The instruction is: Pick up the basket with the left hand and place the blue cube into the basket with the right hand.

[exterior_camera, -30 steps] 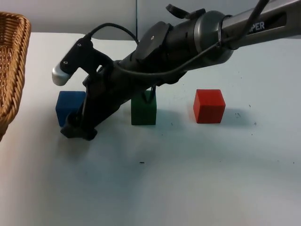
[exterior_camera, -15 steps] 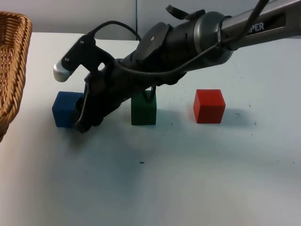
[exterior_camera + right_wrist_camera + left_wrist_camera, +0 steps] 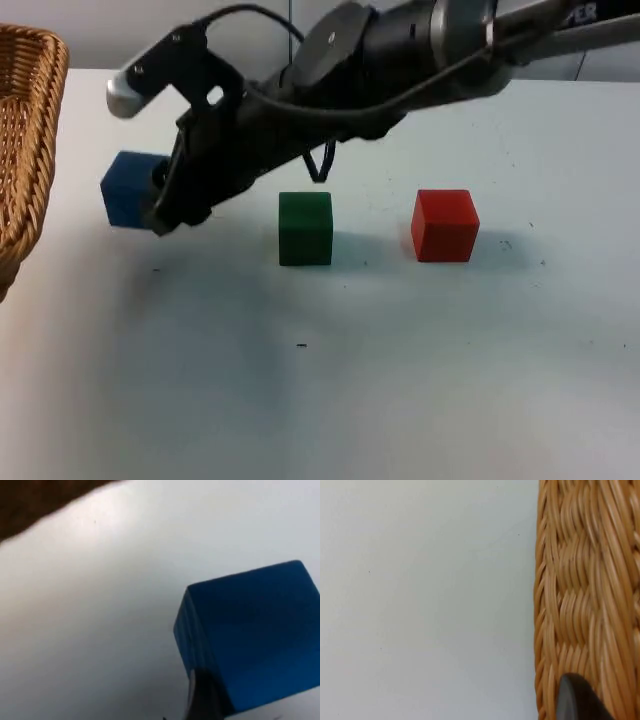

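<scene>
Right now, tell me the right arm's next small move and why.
Probably carry the blue cube on leftward toward the basket. The right gripper holds the cube off the table, short of the basket's rim, which the left gripper holds; the green cube stands to the right.

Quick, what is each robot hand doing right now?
Left gripper: at the wicker basket rim; grip cannot be told.
Right gripper: shut on the blue cube, lifted off the table.
</scene>
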Available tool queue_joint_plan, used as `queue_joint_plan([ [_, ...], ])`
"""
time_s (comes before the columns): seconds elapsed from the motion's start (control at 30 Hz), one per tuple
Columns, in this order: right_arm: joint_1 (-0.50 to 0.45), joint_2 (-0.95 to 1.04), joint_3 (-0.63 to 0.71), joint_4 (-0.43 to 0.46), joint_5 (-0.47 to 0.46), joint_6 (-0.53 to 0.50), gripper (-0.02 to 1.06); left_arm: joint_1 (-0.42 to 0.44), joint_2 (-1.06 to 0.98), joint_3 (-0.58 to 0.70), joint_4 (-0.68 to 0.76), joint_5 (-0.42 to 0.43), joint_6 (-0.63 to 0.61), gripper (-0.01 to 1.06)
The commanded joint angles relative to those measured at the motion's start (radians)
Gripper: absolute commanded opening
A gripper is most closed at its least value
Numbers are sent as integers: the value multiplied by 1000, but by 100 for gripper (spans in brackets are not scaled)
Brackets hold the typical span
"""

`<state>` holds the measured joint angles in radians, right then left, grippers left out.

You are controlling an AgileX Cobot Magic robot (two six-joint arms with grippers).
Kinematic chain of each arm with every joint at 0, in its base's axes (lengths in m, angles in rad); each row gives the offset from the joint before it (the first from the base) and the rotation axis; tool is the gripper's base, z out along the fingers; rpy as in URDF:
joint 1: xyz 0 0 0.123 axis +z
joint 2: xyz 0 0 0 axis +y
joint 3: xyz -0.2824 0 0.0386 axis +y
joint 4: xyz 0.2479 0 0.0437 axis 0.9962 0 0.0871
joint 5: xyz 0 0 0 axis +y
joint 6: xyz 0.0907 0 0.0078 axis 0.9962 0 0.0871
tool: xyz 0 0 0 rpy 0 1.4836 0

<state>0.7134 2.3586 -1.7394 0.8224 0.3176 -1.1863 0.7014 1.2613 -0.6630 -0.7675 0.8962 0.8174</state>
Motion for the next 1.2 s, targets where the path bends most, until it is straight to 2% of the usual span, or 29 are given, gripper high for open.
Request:
queue_joint_plan([
  [0.0,-3,-58,-9,-59,19,77,0,2,-4,-10,-42,15,3,0],
  [0.03,-8,-84,-9,-105,39,144,0,2,-4,-10,-44,15,3,0],
  [0.07,-14,-125,-9,-194,67,259,0,2,-4,-10,-44,15,3,0],
  [0.13,-16,-138,-9,-226,74,298,0,2,-4,-10,-46,15,3,0],
  [0.17,-16,-170,-9,-340,90,397,0,2,-4,-10,-48,15,3,0],
  [0.27,-18,-236,-9,-518,118,555,0,2,-4,-10,-57,15,3,0],
  [0.33,-18,-260,-9,-543,126,566,0,2,-4,-10,-59,15,3,0],
  [0.5,-6,-340,-9,-541,123,566,0,2,-4,-10,-67,17,3,0],
  [0.67,48,-369,-11,-531,96,540,0,0,-4,-10,-72,17,3,0],
  [0.93,195,-326,-16,-531,-36,512,0,0,-4,-10,-87,48,13,0],
  [1.17,264,-236,-59,-531,-59,498,0,-2,-4,-10,-93,89,21,0],
])
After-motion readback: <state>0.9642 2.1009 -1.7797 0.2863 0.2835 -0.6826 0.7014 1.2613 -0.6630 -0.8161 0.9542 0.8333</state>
